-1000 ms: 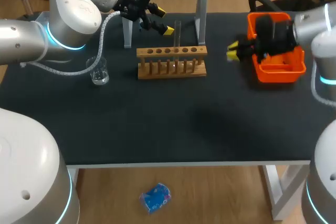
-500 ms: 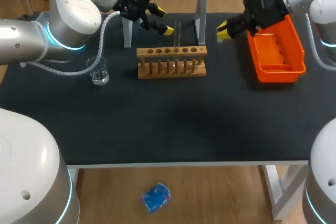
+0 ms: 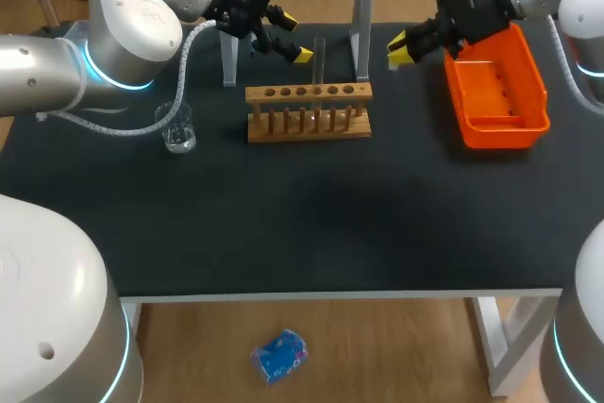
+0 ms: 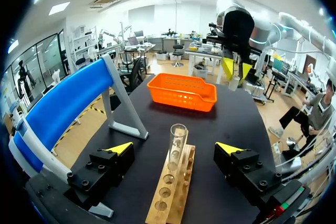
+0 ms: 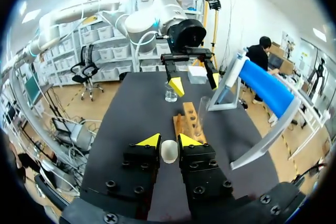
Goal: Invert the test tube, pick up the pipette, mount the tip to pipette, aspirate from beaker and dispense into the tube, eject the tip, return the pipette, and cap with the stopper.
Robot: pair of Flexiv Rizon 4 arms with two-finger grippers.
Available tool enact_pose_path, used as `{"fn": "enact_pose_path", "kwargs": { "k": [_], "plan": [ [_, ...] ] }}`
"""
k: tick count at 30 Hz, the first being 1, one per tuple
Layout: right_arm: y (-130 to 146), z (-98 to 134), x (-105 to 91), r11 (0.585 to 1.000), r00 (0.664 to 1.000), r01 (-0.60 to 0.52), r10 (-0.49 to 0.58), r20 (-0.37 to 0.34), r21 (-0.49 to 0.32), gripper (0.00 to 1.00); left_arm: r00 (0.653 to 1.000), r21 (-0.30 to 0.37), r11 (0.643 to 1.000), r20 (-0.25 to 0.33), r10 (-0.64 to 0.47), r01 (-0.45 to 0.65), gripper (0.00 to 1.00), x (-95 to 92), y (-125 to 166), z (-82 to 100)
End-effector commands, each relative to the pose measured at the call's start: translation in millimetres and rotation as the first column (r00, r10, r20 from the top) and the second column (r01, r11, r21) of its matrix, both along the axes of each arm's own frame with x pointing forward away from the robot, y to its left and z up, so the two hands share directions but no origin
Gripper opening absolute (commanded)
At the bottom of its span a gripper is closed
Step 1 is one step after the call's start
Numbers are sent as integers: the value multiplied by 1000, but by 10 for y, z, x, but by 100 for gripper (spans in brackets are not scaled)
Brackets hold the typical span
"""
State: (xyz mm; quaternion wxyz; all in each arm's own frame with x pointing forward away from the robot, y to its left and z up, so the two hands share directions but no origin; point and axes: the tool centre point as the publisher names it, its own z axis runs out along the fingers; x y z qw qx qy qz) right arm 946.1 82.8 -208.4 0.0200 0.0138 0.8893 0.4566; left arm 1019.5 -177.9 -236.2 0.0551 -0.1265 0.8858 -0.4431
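My right pincer (image 5: 168, 141) is clenched on the stopper (image 5: 169, 151), pinched from both sides between the yellow tips. It hangs above the surface (image 3: 283, 214), just beside the orange basket (image 3: 500, 125) on its rack side. The stopper is a small, white, rounded plug.

My left pincer (image 4: 176, 148) is released, fingers wide. The test tube (image 4: 177, 141) stands upright between them, touching neither. It's clear glass, open mouth up, seated in one of the middle holes of the wooden rack (image 4: 169, 195).

- **Rack:** pale wood, one row of round holes, thin dowel legs.
- **Basket:** orange plastic, rectangular, slotted walls.
- **Surface:** matte black.
- **Others:** the beaker (image 3: 177, 128) is small and clear, near the rack's left end but apart from it. A blue-topped stand (image 4: 63, 103) with grey legs sits behind the rack.
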Motion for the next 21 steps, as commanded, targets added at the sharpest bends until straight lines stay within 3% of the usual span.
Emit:
{"fn": "enact_pose_path", "kwargs": {
  "k": [1,7,21],
  "plan": [
    [230,72,185,998,999,-42,42,5,-37,0,1000,3,1000,-3,-2,2,100,5,1,6],
    [449,137,346,996,997,-61,64,46,-64,0,1000,3,1000,-3,-2,2,100,5,1,6],
    [901,26,716,994,986,-93,100,131,-57,0,1000,3,1000,-3,-2,2,100,5,1,6]
  ]
}}
